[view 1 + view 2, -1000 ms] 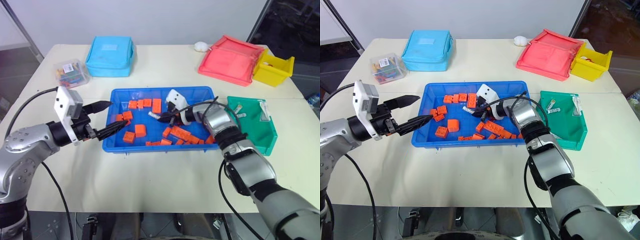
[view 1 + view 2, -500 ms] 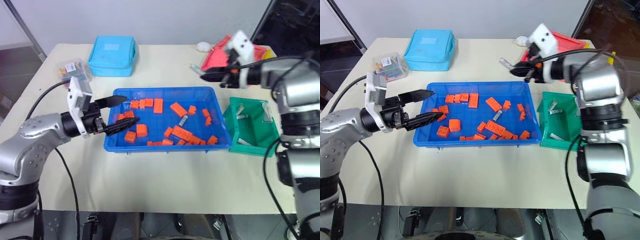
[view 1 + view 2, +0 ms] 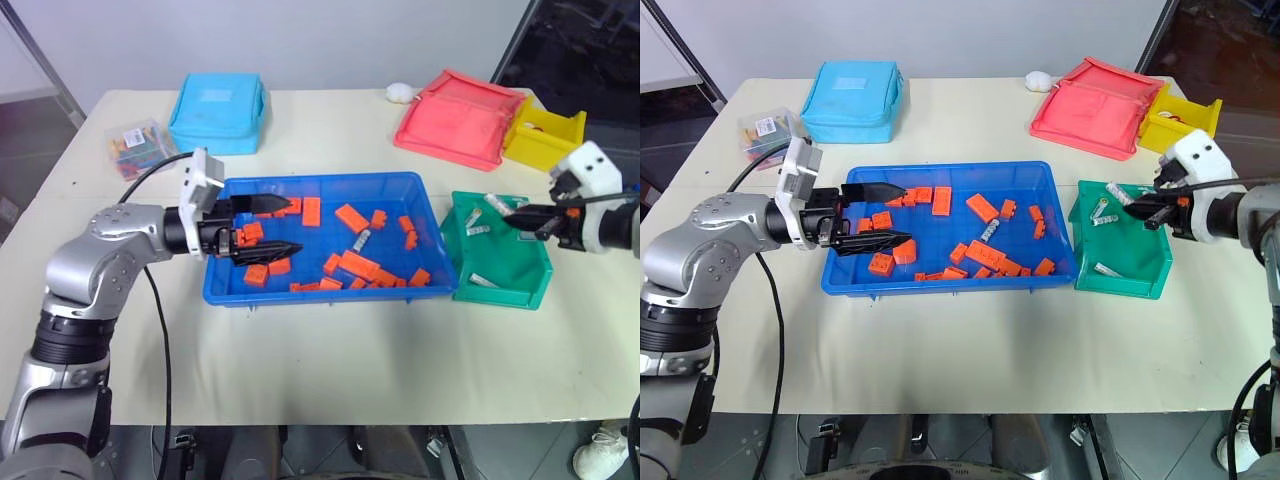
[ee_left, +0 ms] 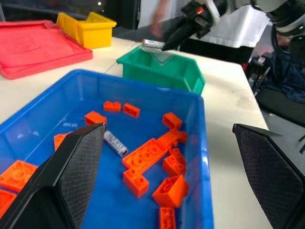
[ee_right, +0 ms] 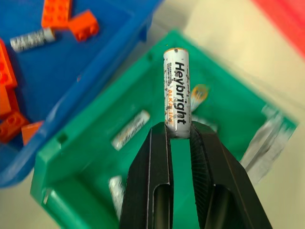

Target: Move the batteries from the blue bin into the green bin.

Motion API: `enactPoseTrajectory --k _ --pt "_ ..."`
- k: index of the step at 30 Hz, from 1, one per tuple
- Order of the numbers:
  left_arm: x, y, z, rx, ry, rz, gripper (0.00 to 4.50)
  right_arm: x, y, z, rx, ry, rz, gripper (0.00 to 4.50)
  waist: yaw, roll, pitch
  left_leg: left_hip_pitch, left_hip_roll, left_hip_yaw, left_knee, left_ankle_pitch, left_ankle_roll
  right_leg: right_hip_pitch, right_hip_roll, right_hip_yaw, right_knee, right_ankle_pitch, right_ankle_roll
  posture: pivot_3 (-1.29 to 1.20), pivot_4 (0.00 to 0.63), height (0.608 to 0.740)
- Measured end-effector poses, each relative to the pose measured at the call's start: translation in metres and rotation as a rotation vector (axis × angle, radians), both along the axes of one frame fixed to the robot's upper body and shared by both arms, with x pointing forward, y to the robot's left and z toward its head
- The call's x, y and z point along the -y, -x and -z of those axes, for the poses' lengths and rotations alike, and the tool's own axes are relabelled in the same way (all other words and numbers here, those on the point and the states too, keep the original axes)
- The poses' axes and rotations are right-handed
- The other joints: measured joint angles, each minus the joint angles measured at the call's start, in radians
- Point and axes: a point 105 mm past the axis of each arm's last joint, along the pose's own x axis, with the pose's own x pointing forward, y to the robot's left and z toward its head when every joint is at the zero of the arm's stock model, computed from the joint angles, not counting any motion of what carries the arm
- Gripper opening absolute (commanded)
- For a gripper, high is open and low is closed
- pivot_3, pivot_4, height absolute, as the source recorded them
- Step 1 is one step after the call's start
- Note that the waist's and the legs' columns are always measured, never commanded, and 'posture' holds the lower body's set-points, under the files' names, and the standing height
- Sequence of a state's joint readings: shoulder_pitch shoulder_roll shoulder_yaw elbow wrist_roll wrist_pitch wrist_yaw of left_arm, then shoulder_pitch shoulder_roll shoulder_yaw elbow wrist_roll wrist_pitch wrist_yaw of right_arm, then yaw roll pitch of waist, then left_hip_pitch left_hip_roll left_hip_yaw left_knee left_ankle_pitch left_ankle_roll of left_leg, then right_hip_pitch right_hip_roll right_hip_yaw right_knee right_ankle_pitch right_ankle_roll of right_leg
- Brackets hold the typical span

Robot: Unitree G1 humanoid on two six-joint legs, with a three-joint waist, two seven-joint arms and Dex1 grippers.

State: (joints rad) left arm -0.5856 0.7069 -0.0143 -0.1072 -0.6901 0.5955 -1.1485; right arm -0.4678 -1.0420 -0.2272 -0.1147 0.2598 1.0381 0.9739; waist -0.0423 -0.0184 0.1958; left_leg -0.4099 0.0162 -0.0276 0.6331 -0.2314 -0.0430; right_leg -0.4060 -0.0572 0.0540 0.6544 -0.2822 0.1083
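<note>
Right end effector (image 5: 178, 131) pinches a battery (image 5: 176, 90) by its lower end, jaws nearly shut, over the green bin (image 3: 1145, 270) where several batteries lie. It's a small, light, rigid cylinder with a slick shell, so I'd grip across the middle to stop rolling. Farther off, one battery (image 4: 116, 143) remains among bricks (image 4: 148, 156) in the blue bin (image 3: 330, 293); left end effector (image 4: 169, 176) hovers wide open, empty.

Glossy smooth plastic forms the blue bin (image 3: 330, 292), green bin (image 3: 500, 290) and studded orange bricks (image 3: 357, 266). The battery (image 5: 176, 93) wears a shiny printed silver wrapper. The gripper pads (image 4: 83, 162) look matt and finely textured.
</note>
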Motion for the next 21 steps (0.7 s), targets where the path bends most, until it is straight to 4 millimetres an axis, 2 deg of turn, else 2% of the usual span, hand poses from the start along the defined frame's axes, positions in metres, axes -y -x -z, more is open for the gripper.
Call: enactPoseTrajectory --k 6,10,12,14,16,18,21 --pt "-0.003 -0.005 0.004 0.016 -0.029 -0.012 4.50 0.006 0.000 -0.001 0.028 -0.008 0.041 4.37 0.001 0.000 0.000 0.000 0.000 0.000 0.000 0.000 0.000 0.000 -0.001 0.000 0.000 0.000 0.000 0.00 0.150 0.740" --pt "-0.005 -0.006 0.006 0.017 -0.038 -0.026 4.50 0.002 -0.006 -0.011 0.074 0.002 0.039 4.44 -0.003 0.000 0.000 0.000 0.000 0.000 0.000 0.000 0.000 0.000 -0.001 0.000 0.000 0.000 0.000 0.00 0.150 0.740" --pt "-0.009 -0.007 0.009 0.018 -0.046 -0.057 4.50 -0.013 -0.017 -0.033 0.160 -0.036 0.007 4.44 -0.006 0.000 0.000 0.000 0.000 0.000 0.000 0.000 0.000 0.000 0.000 0.001 0.000 0.000 0.000 0.00 0.150 0.740" --pt "-0.014 -0.010 0.012 0.021 -0.045 -0.106 4.50 -0.033 -0.024 -0.044 0.205 -0.087 -0.048 4.44 -0.004 0.000 0.000 0.001 0.001 -0.001 0.000 0.000 0.000 0.000 0.001 0.000 0.000 0.000 0.000 0.00 0.150 0.740" --pt "-0.018 -0.013 0.011 0.040 -0.039 -0.157 4.50 -0.057 -0.028 -0.040 0.204 -0.139 -0.119 4.44 -0.001 0.000 0.000 0.000 0.001 -0.002 0.000 0.000 0.000 0.000 0.001 0.000 0.000 0.000 0.000 0.00 0.150 0.740" --pt "-0.023 -0.014 0.011 0.056 -0.031 -0.204 4.50 -0.086 -0.032 -0.024 0.164 -0.199 -0.195 4.44 0.000 0.000 0.000 -0.001 0.000 -0.001 0.000 0.000 0.000 0.000 0.000 0.000 0.000 0.000 0.000 0.00 0.150 0.740" --pt "-0.025 -0.013 0.012 0.062 -0.023 -0.238 4.50 -0.106 -0.034 -0.007 0.112 -0.218 -0.246 4.44 0.009 0.000 0.000 -0.002 -0.001 -0.002 0.000 0.000 0.000 -0.001 -0.002 -0.001 0.000 0.000 0.000 0.00 0.150 0.740"
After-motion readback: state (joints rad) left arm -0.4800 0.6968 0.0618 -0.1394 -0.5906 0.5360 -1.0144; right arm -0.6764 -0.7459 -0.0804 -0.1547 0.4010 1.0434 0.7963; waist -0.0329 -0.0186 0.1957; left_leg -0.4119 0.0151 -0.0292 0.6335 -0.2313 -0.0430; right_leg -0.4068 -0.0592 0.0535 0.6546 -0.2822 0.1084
